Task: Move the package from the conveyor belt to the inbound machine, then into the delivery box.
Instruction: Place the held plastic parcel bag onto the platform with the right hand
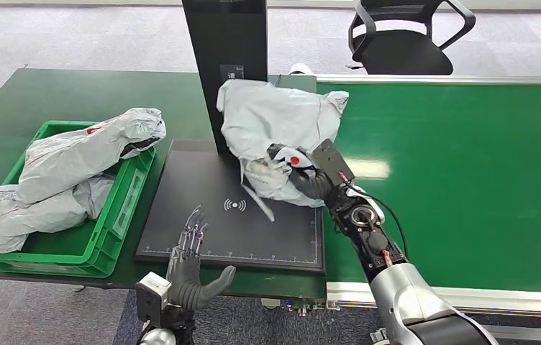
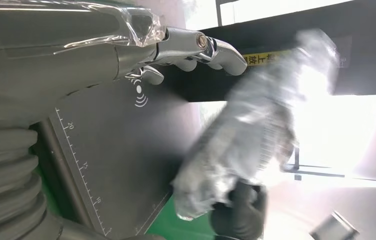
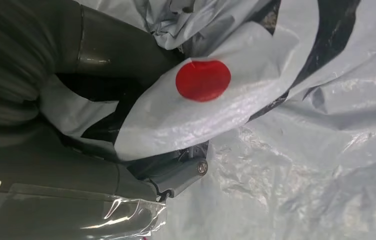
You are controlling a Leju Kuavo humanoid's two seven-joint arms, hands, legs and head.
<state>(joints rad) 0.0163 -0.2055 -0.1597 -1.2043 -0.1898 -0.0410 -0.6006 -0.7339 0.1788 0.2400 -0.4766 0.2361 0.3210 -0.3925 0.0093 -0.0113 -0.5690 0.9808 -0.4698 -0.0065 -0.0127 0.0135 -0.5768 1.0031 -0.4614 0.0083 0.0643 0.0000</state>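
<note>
Right hand [image 1: 303, 176] fingers clamp grey package [image 1: 278, 129] over black scanner pad [image 1: 203, 215], beside its black post [image 1: 228, 65]. Left hand [image 1: 188, 269] fingers spread, holding nothing, at pad's near edge.

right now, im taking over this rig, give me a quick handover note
Right hand grips the grey package, holding it over the scanner pad beside the black post.
Left hand is open, fingers apart, at the pad's near edge.
Green box on the left holds other grey bags.
Done: package off the belt.
Left: scan it, then move it into the box.
</note>
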